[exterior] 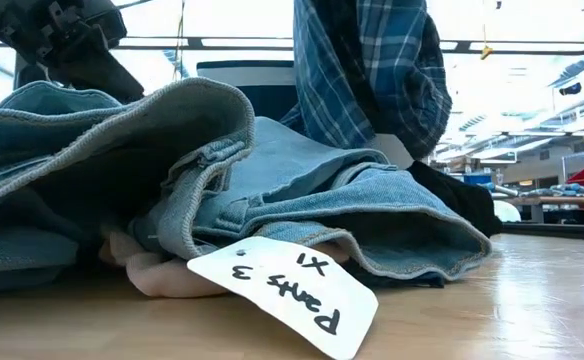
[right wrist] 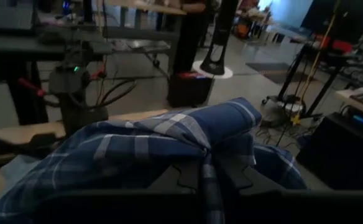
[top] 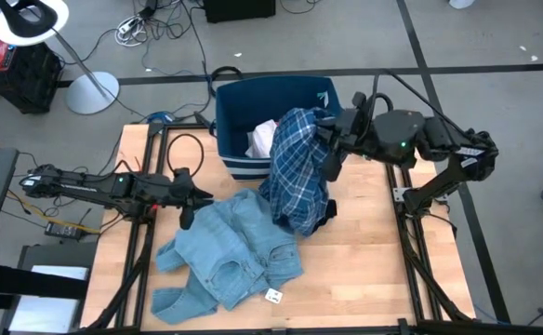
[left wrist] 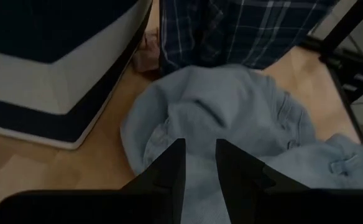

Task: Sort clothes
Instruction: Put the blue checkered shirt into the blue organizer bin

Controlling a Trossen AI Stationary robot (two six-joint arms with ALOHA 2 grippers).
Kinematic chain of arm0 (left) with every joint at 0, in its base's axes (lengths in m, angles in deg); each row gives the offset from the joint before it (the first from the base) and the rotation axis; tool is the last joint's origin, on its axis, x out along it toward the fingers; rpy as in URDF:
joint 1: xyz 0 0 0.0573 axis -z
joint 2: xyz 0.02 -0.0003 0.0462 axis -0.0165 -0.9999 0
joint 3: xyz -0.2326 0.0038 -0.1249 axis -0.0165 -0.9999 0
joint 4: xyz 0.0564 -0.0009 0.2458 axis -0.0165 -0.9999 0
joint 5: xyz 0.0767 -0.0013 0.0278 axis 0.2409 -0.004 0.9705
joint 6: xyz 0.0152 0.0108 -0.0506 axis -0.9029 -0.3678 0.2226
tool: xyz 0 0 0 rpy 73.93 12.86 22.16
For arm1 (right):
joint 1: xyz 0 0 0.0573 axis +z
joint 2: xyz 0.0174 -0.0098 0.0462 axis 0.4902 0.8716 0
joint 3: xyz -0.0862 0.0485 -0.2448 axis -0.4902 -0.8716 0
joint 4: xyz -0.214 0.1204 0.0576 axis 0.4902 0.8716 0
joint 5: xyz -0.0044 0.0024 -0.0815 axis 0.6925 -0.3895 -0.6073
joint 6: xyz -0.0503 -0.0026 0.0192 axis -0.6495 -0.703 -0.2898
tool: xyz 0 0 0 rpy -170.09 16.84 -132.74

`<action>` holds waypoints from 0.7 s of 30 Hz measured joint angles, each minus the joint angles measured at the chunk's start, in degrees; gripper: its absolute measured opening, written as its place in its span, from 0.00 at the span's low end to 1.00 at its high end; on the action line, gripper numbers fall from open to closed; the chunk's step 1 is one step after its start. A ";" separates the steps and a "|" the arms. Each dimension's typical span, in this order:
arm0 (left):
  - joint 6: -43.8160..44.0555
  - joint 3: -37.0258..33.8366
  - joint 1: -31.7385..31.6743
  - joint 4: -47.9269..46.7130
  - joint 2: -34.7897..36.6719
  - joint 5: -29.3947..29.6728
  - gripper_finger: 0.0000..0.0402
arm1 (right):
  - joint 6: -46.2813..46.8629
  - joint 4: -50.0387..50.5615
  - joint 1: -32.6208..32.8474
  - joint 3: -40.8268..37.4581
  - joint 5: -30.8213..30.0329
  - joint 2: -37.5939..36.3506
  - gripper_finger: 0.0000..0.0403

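My right gripper [top: 330, 141] is shut on a navy-white plaid shirt [top: 295, 167], held up beside the right wall of the navy bin [top: 239, 102]. A white garment [top: 262, 140] lies in the bin. Light blue denim pieces [top: 234, 247] lie heaped on the table, with a paper tag [exterior: 282, 290] at their near edge. A pink item [exterior: 162, 275] peeks out from under the denim. A black item [top: 328, 210] lies under the shirt's lower end. My left gripper [left wrist: 200, 165] is open just over the denim's left part. My right gripper pinches a bunched fold of the plaid shirt [right wrist: 205, 155] between its two fingers, coming about level from the table's right side. The shirt hangs below the fingers, and its lower end [top: 301, 219] hangs just above the table and the denim. My left gripper stands over the denim [left wrist: 200, 118]; I cannot tell whether it touches it.
The bin stands at the table's far edge, its striped wall [left wrist: 51, 81] close to my left gripper. Bare wood [top: 374, 261] lies at the near right. Cables and a lamp base [top: 92, 91] are on the floor beyond the table.
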 joint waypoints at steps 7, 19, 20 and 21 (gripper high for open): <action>1.89 0.00 0.00 1.97 0.00 -0.02 0.24 | -8.00 -13.30 -3.10 0.02 0.66 0.00 0.03; 0.32 0.00 0.00 3.51 -0.02 -0.02 0.24 | -14.42 -29.19 -9.76 0.01 6.52 0.00 0.03; 0.32 0.00 0.00 3.65 0.00 0.00 0.24 | -14.43 -30.38 -10.42 0.00 7.29 0.00 0.03; 0.31 0.00 0.00 3.50 0.00 -0.01 0.24 | -14.43 -31.42 -11.05 0.00 8.17 0.00 0.03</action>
